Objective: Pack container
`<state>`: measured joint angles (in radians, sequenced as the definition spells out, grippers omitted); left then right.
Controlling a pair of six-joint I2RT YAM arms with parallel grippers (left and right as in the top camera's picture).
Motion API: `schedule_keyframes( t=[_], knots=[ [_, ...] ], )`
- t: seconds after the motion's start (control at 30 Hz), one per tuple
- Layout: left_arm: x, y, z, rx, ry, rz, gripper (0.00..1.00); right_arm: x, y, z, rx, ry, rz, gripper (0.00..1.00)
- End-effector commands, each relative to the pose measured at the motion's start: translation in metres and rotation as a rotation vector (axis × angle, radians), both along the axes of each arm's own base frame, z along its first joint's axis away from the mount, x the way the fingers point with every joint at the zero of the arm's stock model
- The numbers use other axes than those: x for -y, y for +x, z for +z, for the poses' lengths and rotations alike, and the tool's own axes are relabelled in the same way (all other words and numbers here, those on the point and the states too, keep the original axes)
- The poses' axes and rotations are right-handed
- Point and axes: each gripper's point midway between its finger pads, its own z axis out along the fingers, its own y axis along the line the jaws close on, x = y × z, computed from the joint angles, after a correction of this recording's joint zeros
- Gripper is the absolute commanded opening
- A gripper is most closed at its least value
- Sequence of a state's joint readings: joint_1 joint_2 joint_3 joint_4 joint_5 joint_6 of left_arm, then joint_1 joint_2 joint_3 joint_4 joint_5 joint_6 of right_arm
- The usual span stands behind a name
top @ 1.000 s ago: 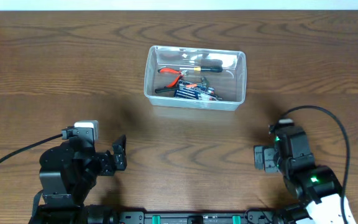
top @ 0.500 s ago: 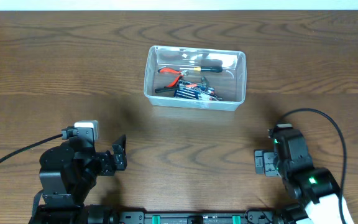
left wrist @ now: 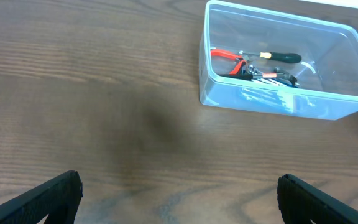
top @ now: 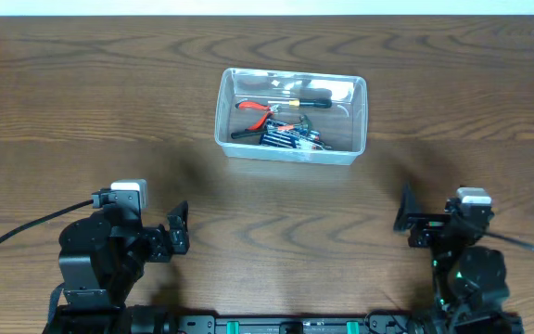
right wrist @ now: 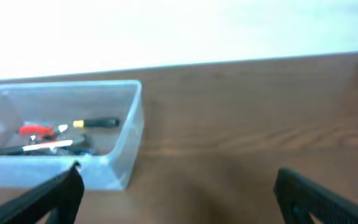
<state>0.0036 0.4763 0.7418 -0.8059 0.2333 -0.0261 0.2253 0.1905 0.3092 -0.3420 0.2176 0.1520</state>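
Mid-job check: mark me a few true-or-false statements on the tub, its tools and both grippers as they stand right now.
1. The container holds red-handled pliers. True.
2. The left gripper holds a tool. False: it is open and empty.
3. The container lies on its side. False: it stands upright on the table.
4. The right gripper is open, apart from the container. True.
5. The black-handled screwdriver lies beside the container. False: it lies inside.
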Motion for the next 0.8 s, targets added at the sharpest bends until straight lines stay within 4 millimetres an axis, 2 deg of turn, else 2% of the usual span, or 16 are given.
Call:
schedule_keyframes(
  t=[0.0,0.2,0.33,0.4,0.77],
  knots=[
    [0.002,0.000,-0.003,-0.009,-0.007,-0.008,0.98,0.003,0.003,-0.007,0.069,-0.096,0.006,0.99],
    [0.002,0.000,-0.003,-0.009,-0.007,-0.008,0.98,0.008,0.004,-0.003,0.206,-0.158,-0.013,0.99],
    [0.002,0.000,-0.003,-0.009,-0.007,-0.008,0.98,0.006,0.007,-0.023,0.173,-0.161,0.002,0.99],
    [0.002,0.000,-0.003,-0.009,-0.007,-0.008,0.98,0.004,0.007,-0.040,0.120,-0.169,0.017,0.99],
    [0.002,0.000,-0.003,-0.009,-0.007,-0.008,0.99,0.003,0.007,-0.040,0.121,-0.159,0.023,0.99]
  ],
)
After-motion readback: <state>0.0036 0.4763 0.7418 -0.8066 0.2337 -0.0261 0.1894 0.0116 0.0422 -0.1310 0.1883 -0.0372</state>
